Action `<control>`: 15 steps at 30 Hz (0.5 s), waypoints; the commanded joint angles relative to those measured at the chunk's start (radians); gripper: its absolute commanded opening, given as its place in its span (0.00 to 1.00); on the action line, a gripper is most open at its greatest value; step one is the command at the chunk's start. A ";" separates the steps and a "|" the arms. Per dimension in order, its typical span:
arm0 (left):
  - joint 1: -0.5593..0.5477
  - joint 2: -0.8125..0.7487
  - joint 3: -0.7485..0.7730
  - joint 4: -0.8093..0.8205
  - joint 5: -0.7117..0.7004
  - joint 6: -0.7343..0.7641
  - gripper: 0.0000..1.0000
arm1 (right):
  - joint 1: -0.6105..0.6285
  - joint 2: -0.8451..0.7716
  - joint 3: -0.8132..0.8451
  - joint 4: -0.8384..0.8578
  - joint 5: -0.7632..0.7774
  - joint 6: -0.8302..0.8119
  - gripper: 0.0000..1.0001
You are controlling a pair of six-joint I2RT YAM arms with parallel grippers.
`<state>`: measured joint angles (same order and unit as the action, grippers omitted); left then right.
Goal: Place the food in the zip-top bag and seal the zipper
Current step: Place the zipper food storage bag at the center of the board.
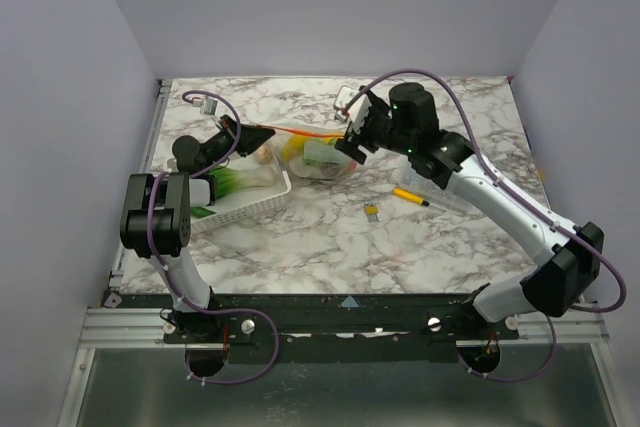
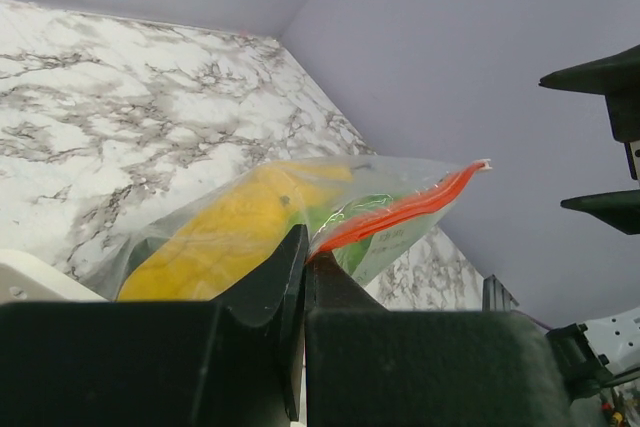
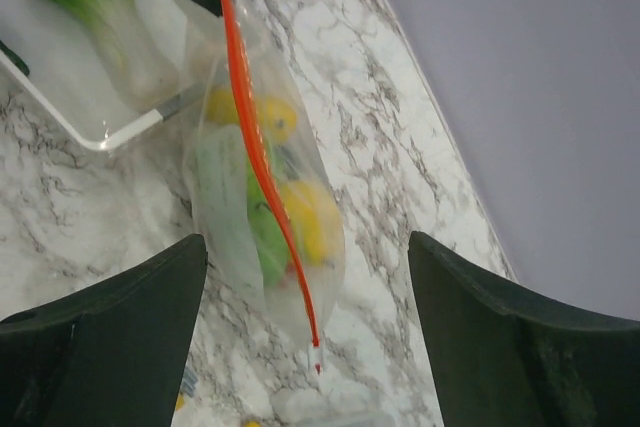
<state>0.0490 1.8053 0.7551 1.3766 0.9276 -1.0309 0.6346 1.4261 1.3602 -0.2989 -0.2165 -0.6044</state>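
Observation:
The zip-top bag [image 1: 305, 159] hangs stretched between the two grippers, with yellow and green food [image 1: 298, 150] inside. Its orange-red zipper [image 1: 300, 132] runs along the top edge. My left gripper [image 1: 262, 135] is shut on the bag's left zipper end; in the left wrist view [image 2: 305, 257] the strip [image 2: 400, 212] comes out from between the closed jaws. My right gripper [image 1: 347, 137] is open, its fingers straddling the bag's right end [image 3: 310, 282] without touching the zipper [image 3: 262, 167]. A green-and-white vegetable [image 1: 235, 182] lies in the basket.
The white lattice basket [image 1: 262, 203] sits under the left gripper, its rim also in the right wrist view [image 3: 100, 137]. A yellow marker pen [image 1: 410, 196] and a small grey-yellow piece [image 1: 371, 211] lie right of the bag.

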 commanded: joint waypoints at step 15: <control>0.008 0.037 0.035 0.055 0.004 -0.041 0.00 | 0.148 0.386 0.300 -0.041 0.193 -0.024 0.75</control>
<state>0.0502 1.8206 0.7628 1.3888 0.9283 -1.0531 0.7670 1.7775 1.6146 -0.3176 -0.0807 -0.6147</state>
